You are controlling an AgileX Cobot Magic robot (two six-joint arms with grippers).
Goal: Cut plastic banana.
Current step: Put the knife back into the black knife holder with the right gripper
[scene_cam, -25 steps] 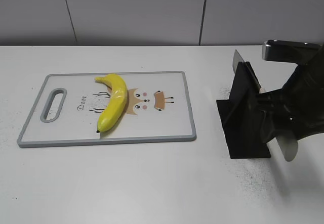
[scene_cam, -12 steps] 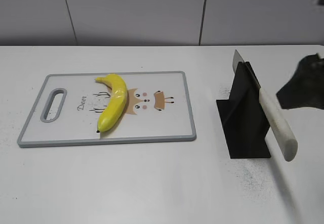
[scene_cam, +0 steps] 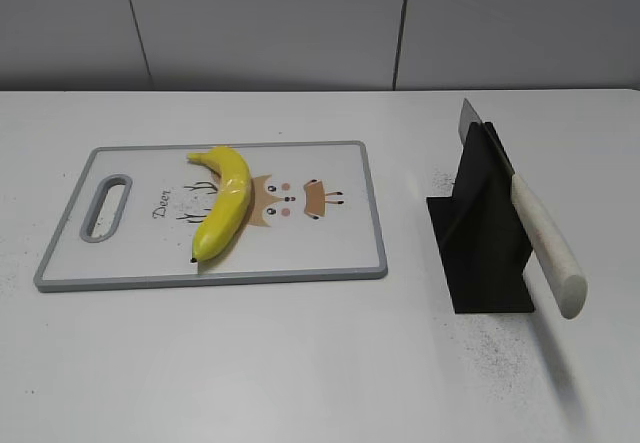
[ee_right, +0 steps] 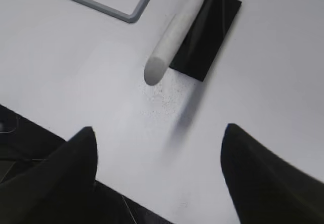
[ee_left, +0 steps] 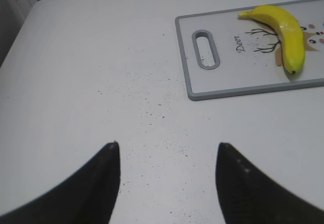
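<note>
While the plastic banana (scene_cam: pixel 222 203) lies on the cutting board (scene_cam: pixel 330 258), the knife (scene_cam: pixel 535 233) leans in its black stand (scene_cam: pixel 478 243) right of that board | left gripper (ee_left: pixel 167 155) spread wide, board beyond | right gripper (ee_right: pixel 159 143) wide, empty, near the stand.

Glossy plastic banana (scene_cam: pixel 224 211); matt black knife stand (scene_cam: pixel 482 233); smooth cream knife handle (scene_cam: pixel 546 246).

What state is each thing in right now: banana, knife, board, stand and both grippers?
plastic banana: whole, uncut, lying on the cutting board.
cutting board: flat on the table.
knife: resting in the stand, handle sticking out, not held.
black knife stand: upright on the table.
left gripper: open, empty, above bare table.
right gripper: open, empty, away from the knife handle.
</note>
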